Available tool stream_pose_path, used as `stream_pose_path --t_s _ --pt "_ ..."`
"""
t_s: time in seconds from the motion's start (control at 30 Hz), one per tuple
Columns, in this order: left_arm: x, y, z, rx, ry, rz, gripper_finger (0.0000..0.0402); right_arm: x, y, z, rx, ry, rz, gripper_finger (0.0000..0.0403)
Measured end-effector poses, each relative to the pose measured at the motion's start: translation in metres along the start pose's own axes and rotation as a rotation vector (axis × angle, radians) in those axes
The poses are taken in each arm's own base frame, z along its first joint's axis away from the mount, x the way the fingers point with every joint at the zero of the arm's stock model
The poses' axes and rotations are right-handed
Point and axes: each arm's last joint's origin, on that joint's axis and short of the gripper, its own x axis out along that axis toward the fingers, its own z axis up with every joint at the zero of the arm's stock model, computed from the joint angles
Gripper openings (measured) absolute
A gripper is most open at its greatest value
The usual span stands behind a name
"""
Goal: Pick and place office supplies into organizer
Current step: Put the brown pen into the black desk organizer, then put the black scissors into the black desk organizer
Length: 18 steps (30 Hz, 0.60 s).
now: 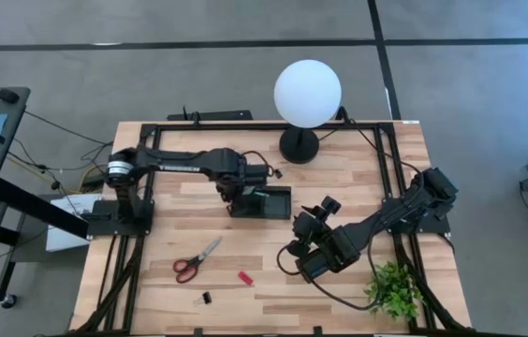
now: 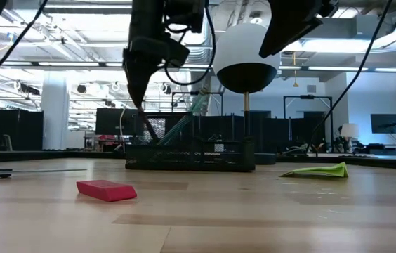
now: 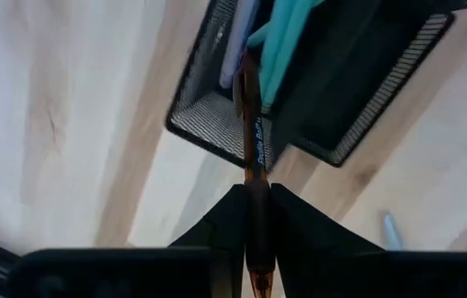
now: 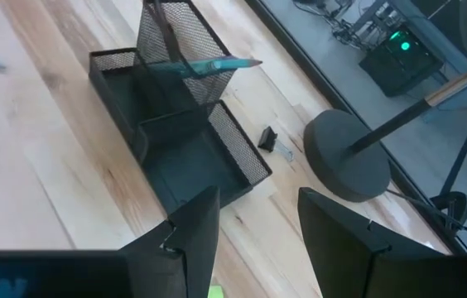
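Note:
The black mesh organizer (image 1: 262,201) sits mid-table, with teal pens (image 4: 209,66) leaning in its tall compartment. My left gripper (image 3: 256,199) hovers over the organizer's left end (image 2: 191,154), shut on a brown pen (image 3: 252,149). My right gripper (image 4: 254,223) is open, just right of and nearer than the organizer, touching nothing. Red-handled scissors (image 1: 196,260), a red piece (image 2: 107,190) and a black clip (image 1: 205,299) lie flat near the table's near edge. The lime-green sticky-note pad (image 2: 317,170) lies right of the organizer, below the right arm. My left gripper pinches the brown pen near its upper end (image 3: 257,186) between its two fingers, coming from above. The fingers lie along the pen. It hangs tilted below them, and its lower end (image 3: 246,70) reaches into the organizer's tall mesh compartment beside the teal pens.
A white globe lamp (image 1: 308,92) stands on its round black base (image 1: 299,145) behind the organizer, with another black clip (image 4: 271,139) between them. A leafy plant (image 1: 395,288) is at the near right corner. A thin bluish pen (image 3: 389,228) lies on the wood near the organizer.

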Motion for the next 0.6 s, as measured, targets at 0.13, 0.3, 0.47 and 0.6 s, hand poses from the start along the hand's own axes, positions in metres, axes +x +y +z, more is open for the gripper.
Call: stream_pose_path --t_s 0.13,0.3,0.47,0.6 --pt "-0.002 0.003 0.009 0.068 -0.009 -0.013 0.0049 0.0 0.0 0.0 -0.001 0.0 0.0 0.0161" --pt "-0.009 0.003 0.017 0.147 -0.057 -0.008 0.0068 0.0 0.0 0.0 -0.005 0.002 -0.002 0.0161" --pt "-0.016 0.005 0.02 0.136 -0.119 0.112 0.0096 0.0 -0.001 0.0 -0.009 0.003 -0.004 0.0161" --pt "-0.024 0.004 0.018 0.087 -0.122 0.139 0.0109 0.0 -0.001 0.0 -0.01 0.003 -0.005 0.0161"
